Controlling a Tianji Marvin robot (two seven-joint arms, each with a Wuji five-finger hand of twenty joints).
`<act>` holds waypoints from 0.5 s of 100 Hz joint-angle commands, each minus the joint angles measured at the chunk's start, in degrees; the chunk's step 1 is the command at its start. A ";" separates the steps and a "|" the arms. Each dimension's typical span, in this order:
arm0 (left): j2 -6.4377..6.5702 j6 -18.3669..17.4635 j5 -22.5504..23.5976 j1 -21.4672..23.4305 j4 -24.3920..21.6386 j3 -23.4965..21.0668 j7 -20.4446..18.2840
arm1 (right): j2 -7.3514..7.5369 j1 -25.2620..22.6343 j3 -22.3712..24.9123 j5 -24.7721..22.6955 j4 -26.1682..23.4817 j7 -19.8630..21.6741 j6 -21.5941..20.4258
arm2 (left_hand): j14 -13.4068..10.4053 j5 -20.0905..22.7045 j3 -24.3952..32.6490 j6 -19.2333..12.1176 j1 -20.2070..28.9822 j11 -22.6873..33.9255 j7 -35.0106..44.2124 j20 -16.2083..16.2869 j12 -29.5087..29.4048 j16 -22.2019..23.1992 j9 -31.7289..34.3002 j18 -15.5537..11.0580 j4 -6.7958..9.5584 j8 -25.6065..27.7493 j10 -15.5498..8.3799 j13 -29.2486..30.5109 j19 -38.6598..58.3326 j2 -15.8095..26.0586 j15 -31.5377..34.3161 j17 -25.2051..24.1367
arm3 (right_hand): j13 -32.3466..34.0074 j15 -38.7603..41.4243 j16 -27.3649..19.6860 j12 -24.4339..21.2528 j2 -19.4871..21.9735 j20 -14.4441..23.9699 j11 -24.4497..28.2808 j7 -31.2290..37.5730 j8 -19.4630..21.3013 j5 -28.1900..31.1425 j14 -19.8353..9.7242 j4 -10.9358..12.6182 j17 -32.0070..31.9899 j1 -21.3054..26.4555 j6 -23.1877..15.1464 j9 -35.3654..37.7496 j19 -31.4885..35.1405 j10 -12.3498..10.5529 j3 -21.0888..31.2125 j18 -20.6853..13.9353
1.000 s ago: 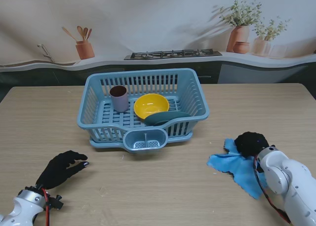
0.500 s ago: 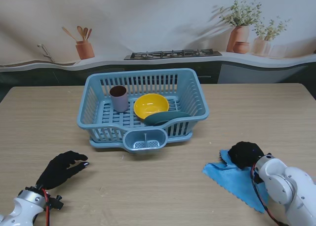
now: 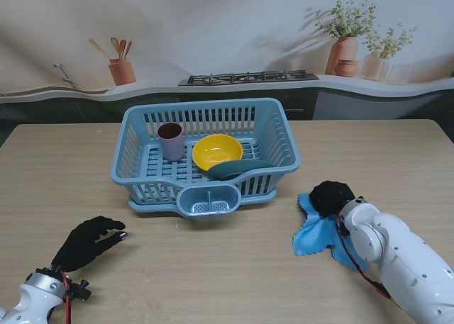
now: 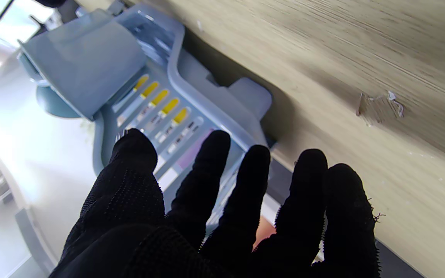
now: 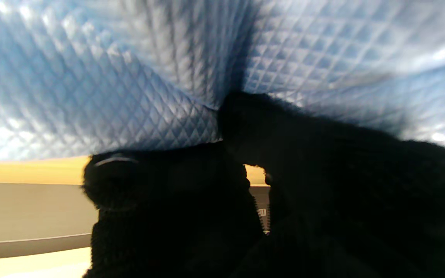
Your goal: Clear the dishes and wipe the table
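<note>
My right hand [image 3: 331, 197], in a black glove, presses down on a blue cloth [image 3: 312, 235] on the table to the right of the rack. Its fingers are curled into the quilted cloth [image 5: 129, 88], which fills the upper half of the right wrist view. My left hand [image 3: 89, 240] hovers open near the table's front left, fingers [image 4: 214, 170] spread and holding nothing. A light blue dish rack [image 3: 142, 161] stands mid-table. It holds a mauve cup [image 3: 170, 140], a yellow bowl [image 3: 217, 152] and a dark teal dish [image 3: 237, 169].
A cutlery holder [image 3: 207, 200] juts from the rack's near side. The wooden table top [image 3: 213, 267] carries a small pale smear [image 4: 379, 106] near my left hand. A kitchen backdrop lies beyond the far edge.
My right hand has dragged the blue cloth leftward and away from me, toward the rack's near right corner, bunching it. The left hand has not moved.
</note>
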 commanded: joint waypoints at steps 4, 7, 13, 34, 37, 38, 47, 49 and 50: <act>-0.30 -0.03 0.09 0.18 -0.06 0.10 -0.42 | -1.19 1.80 -1.60 -0.44 3.47 0.94 1.08 | -0.65 -0.77 0.73 -1.26 1.14 -0.09 0.07 -0.88 -1.14 -0.03 -0.33 -0.70 1.02 0.36 -1.38 0.03 -0.78 0.98 -0.25 -0.43 | 0.76 1.62 -0.27 -6.57 1.31 0.83 -8.46 -5.32 -3.10 -0.58 -0.57 0.70 -0.91 3.06 3.10 0.39 -0.25 -5.53 -0.62 -7.79; -0.30 0.01 0.10 0.18 -0.06 0.12 -0.38 | -1.21 2.70 -2.27 -0.56 4.27 0.40 1.45 | -0.62 -0.76 0.73 -1.22 1.14 -0.06 0.07 -0.88 -1.13 -0.03 -0.27 -0.70 1.02 0.36 -1.38 0.02 -0.78 0.97 -0.26 -0.43 | 0.76 1.63 -0.27 -6.57 1.36 0.83 -8.44 -5.33 -3.09 -0.60 -0.58 0.70 -0.93 3.06 3.10 0.36 -0.27 -5.34 -0.65 -7.75; -0.31 0.07 0.09 0.18 -0.11 0.13 -0.36 | -1.16 4.15 -3.20 -1.06 5.67 -0.52 1.97 | -0.63 -0.76 0.75 -1.11 1.15 -0.07 0.07 -0.88 -1.14 -0.02 -0.28 -0.70 1.03 0.36 -1.36 0.04 -0.78 0.99 -0.24 -0.43 | 0.74 1.63 -0.29 -6.57 1.43 0.80 -8.39 -5.34 -3.08 -0.66 -0.59 0.69 -0.96 3.04 3.08 0.33 -0.33 -5.48 -0.71 -7.88; -0.28 0.26 0.06 0.23 -0.19 0.11 -0.54 | -0.68 4.53 -1.35 -3.95 7.53 -3.08 2.38 | -0.58 -0.56 0.73 -1.11 1.13 0.04 0.16 -0.88 -1.09 0.01 -0.14 -0.70 1.03 0.38 -1.16 0.15 -0.78 1.00 -0.15 -0.43 | 0.75 1.75 -0.29 -6.59 1.50 0.79 -8.24 -5.33 -3.03 -0.80 -0.59 0.71 -0.79 3.08 3.14 0.23 -0.27 -5.41 -0.75 -7.90; -0.28 0.25 0.08 0.23 -0.18 0.11 -0.53 | -0.60 4.05 -0.47 -4.40 7.39 -3.29 2.29 | -0.61 -0.60 0.74 -0.97 1.15 0.04 0.14 -0.88 -1.09 0.01 -0.11 -0.70 1.03 0.38 -1.14 0.14 -0.78 0.98 -0.15 -0.43 | 0.77 1.73 -0.33 -6.61 1.47 0.77 -8.20 -5.32 -3.02 -0.81 -0.59 0.71 -0.74 3.07 3.14 0.27 -0.27 -5.39 -0.77 -7.94; -0.28 0.25 0.09 0.22 -0.17 0.11 -0.53 | -0.58 3.86 -0.16 -4.52 7.33 -3.34 2.26 | -0.61 -0.60 0.70 -1.03 1.10 0.01 0.14 -0.88 -1.10 0.01 -0.18 -0.70 1.02 0.38 -1.22 0.15 -0.78 0.97 -0.14 -0.43 | 0.79 1.73 -0.34 -6.63 1.46 0.77 -8.21 -5.32 -3.02 -0.81 -0.60 0.71 -0.73 3.06 3.14 0.27 -0.27 -5.35 -0.77 -7.95; -0.29 0.21 0.12 0.21 -0.16 0.11 -0.47 | -0.31 1.53 2.94 -5.83 6.41 -3.43 1.38 | -0.54 -0.60 0.74 -1.12 1.14 0.05 0.14 -0.88 -1.09 0.01 -0.10 -0.74 1.03 0.37 -1.21 0.14 -0.78 0.98 -0.15 -0.42 | 0.88 1.70 -0.43 -6.79 1.37 0.73 -8.26 -5.30 -3.02 -0.85 -0.57 0.73 -0.67 3.06 3.18 0.38 -0.29 -5.38 -0.75 -7.89; -0.29 0.19 0.12 0.20 -0.15 0.10 -0.47 | -0.23 0.97 3.64 -6.19 6.17 -3.42 1.06 | -0.53 -0.57 0.77 -1.13 1.18 0.05 0.15 -0.88 -1.08 0.02 -0.12 -0.76 1.04 0.38 -1.19 0.18 -0.79 1.01 -0.13 -0.42 | 0.88 1.70 -0.43 -6.79 1.38 0.73 -8.25 -5.29 -3.02 -0.86 -0.57 0.74 -0.67 3.06 3.24 0.41 -0.29 -5.35 -0.75 -7.88; -0.28 0.17 0.13 0.20 -0.14 0.10 -0.47 | -0.19 0.69 3.97 -6.35 6.04 -3.41 0.92 | -0.53 -0.57 0.77 -1.07 1.18 0.04 0.15 -0.89 -1.09 0.02 -0.14 -0.76 1.04 0.38 -1.18 0.17 -0.79 1.01 -0.13 -0.41 | 0.88 1.70 -0.44 -6.80 1.37 0.72 -8.25 -5.28 -3.01 -0.86 -0.57 0.75 -0.66 3.09 3.26 0.42 -0.29 -5.35 -0.73 -7.87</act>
